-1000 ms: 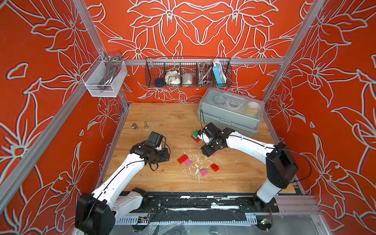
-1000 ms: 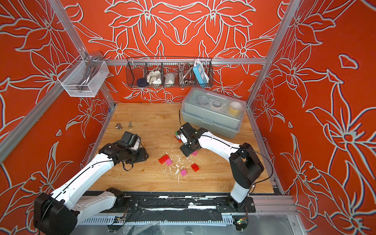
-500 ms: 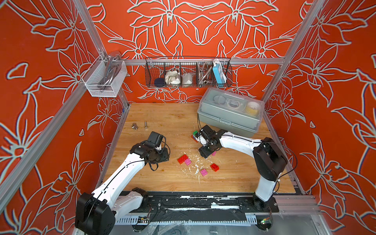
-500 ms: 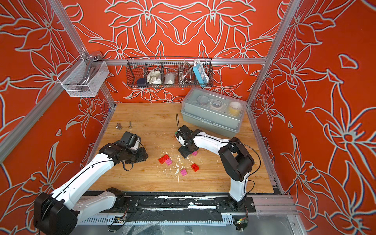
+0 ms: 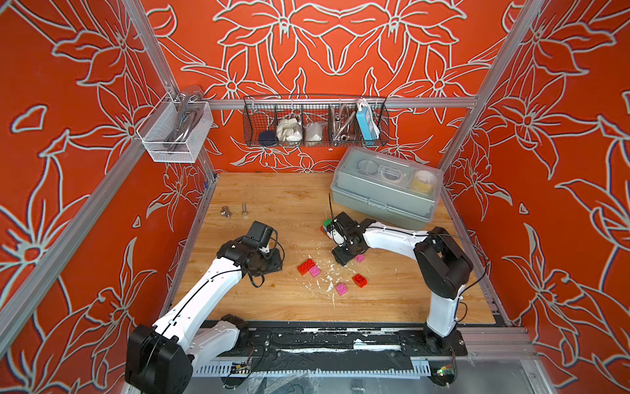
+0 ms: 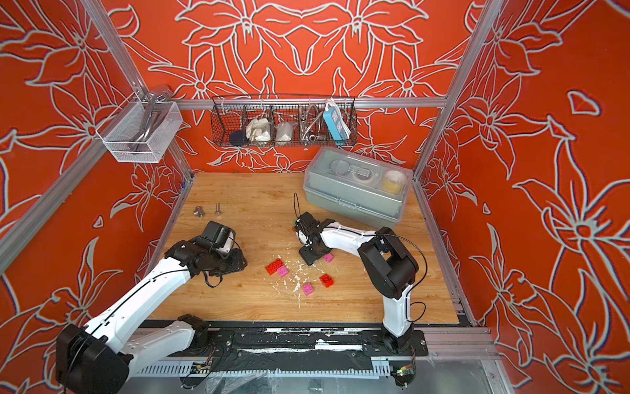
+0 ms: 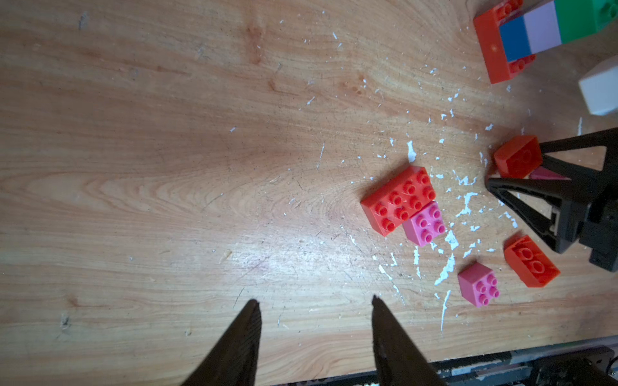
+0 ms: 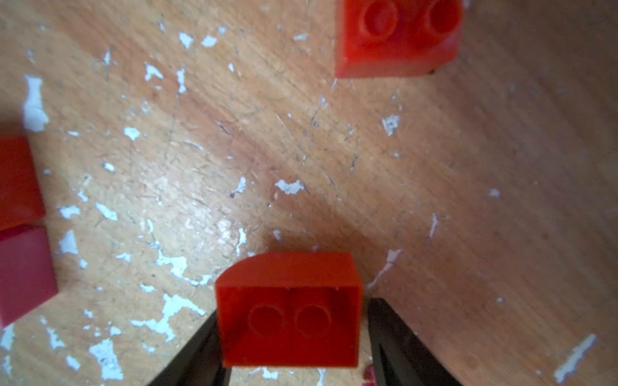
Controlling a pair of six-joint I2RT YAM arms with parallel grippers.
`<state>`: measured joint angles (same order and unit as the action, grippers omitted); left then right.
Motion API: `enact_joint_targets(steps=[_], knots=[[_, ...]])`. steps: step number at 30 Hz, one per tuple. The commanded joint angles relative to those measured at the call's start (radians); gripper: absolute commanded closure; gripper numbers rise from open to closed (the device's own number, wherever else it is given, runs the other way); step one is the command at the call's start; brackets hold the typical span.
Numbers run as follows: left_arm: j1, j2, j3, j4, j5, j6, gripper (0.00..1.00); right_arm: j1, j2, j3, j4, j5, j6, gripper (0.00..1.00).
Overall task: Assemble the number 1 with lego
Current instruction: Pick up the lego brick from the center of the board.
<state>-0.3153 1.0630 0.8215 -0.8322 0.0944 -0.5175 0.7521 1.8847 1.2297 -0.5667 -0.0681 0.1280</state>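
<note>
1. Right wrist view: a small red plastic brick [image 8: 287,334], hollow underside up, sits between the open fingers of the right gripper [image 8: 292,309]; it is hidden in both top views.
2. Left wrist view: the left gripper [image 7: 313,300] is spread wide, empty, apart from a long red studded brick [image 7: 398,200] touching a square pink brick [image 7: 424,223] on the wooden tabletop [image 7: 167,167].
3. A red, blue, lilac and green brick stack [image 7: 531,33] is seen there too.

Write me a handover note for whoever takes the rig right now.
Left gripper: open, empty, over bare table.
Right gripper: open around a small red brick.
Stack: blue, lilac, green on a red base, beyond the loose bricks.
Loose: long red brick against a pink brick, a lone pink, a lone red.
Done: the stack.
Left: add the brick between the right fingers and the loose ones to form the 1.
</note>
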Motion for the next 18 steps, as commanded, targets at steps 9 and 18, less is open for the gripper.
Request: enact_joint_targets(steps=[9,18], knots=[[-0.003,0.012,0.001,-0.025,0.0,-0.006,0.48,0.006,-0.018,0.018,0.042,-0.03,0.123,0.24],[-0.004,0.015,0.002,-0.028,0.008,-0.003,0.48,0.005,-0.007,0.026,0.05,-0.033,0.174,0.36]])
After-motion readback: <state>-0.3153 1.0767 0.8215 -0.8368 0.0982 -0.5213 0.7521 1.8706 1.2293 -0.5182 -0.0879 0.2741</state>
